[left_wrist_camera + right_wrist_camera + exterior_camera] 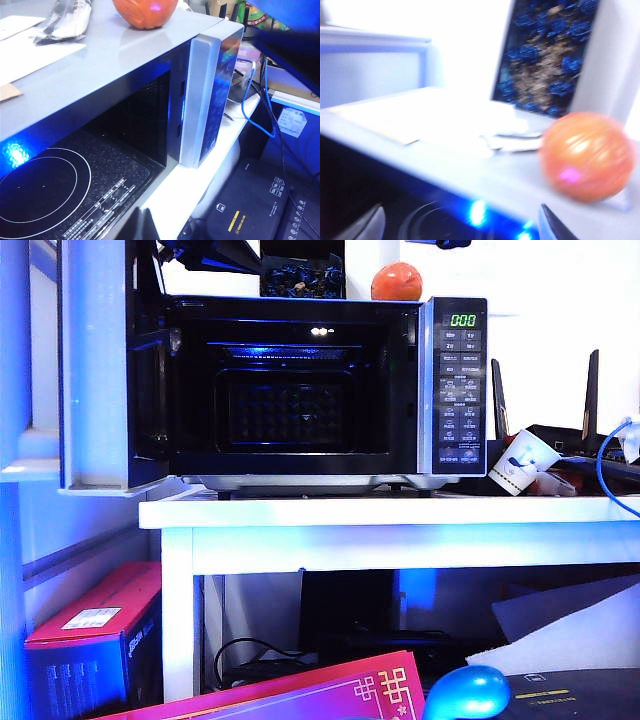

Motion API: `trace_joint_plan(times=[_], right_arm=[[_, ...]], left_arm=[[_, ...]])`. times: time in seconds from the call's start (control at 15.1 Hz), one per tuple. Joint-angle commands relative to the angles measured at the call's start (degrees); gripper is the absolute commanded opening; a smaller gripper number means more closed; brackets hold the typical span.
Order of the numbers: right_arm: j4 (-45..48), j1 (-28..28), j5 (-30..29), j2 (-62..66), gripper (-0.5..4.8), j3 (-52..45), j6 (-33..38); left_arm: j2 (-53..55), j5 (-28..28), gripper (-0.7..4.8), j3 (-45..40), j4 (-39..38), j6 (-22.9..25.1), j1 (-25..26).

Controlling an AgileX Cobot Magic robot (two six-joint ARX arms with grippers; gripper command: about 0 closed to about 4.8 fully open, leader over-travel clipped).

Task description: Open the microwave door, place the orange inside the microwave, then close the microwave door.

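Note:
The microwave (300,385) stands on a white table (400,512). Its door (95,370) is swung wide open to the left, and the dark cavity (75,170) is lit blue. The orange (397,282) rests on the microwave's top, near the right front. My left gripper (137,227) is shut and empty over the front edge of the cavity floor; the orange (145,10) lies far beyond it. My right gripper (462,230) is open wide just in front of the microwave's top edge. The orange (587,155) sits close ahead, off to one finger's side and not between the fingers.
A paper cup (525,462), router antennas (592,390) and a blue cable (605,475) crowd the table right of the microwave. Loose papers (40,45) lie on its top. Below are a red box (95,635) and a shiny blue rounded object (467,692).

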Motion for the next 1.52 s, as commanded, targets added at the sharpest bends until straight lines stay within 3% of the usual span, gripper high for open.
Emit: trace_joint_plan(times=[0.07, 0.66, 1.52], right_arm=[[-1.31, -0.94, 4.79, 4.02, 4.79, 8.04, -0.26], [-9.44, -2.51, 6.84, 19.08, 4.79, 31.19, -2.95], [-8.39, -4.22, 7.80, 23.52, 4.79, 36.76, -5.07]], left_arm=[[0.20, 0.28, -0.05, 0.02, -1.01, 0.13, -0.02], [0.20, 0.46, -0.06, 0.02, -1.03, 0.13, -0.02], [0.22, 0.46, -0.05, 0.02, -1.18, 0.13, -0.02]])
